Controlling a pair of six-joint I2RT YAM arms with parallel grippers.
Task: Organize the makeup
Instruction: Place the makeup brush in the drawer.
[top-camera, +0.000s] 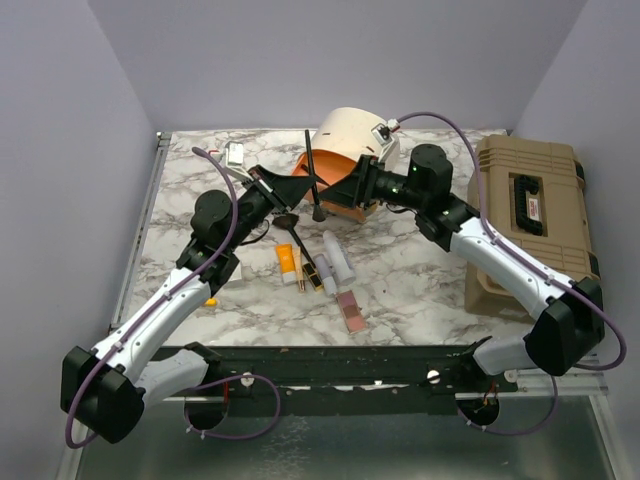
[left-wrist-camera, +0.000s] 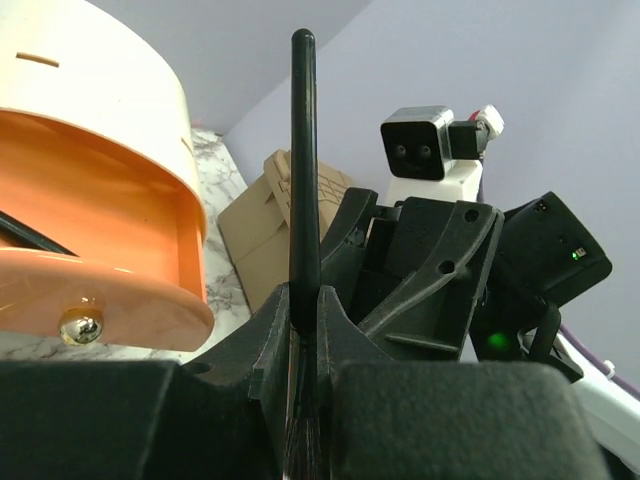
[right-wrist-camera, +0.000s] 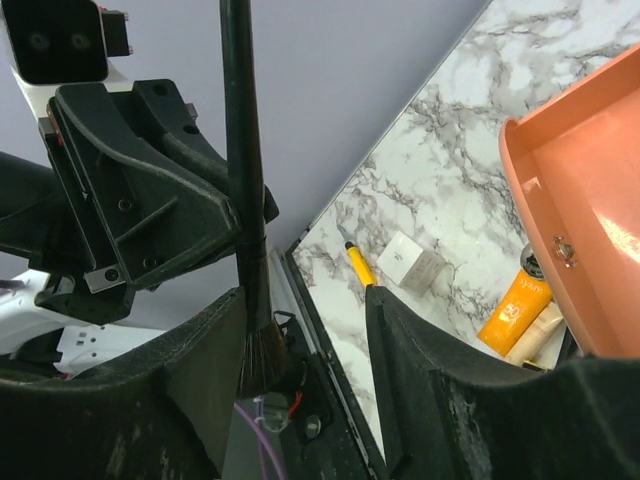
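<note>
brush (left-wrist-camera: 303, 150), one, black, stands upright clamped in left gripper (left-wrist-camera: 305, 322); right gripper (right-wrist-camera: 305, 300) straddles it, jaws apart. on the marble table (top-camera: 420, 280): one orange tube (top-camera: 287, 260), two white tubes (top-camera: 338, 255), one pink palette (top-camera: 351, 312).

You are seeing a big cream round case (top-camera: 348, 130) sitting open at the back, its orange inside showing | a tan box (top-camera: 560, 230) is sitting shut on the right, apart from it | both are resting on the marble table (top-camera: 420, 290).
</note>
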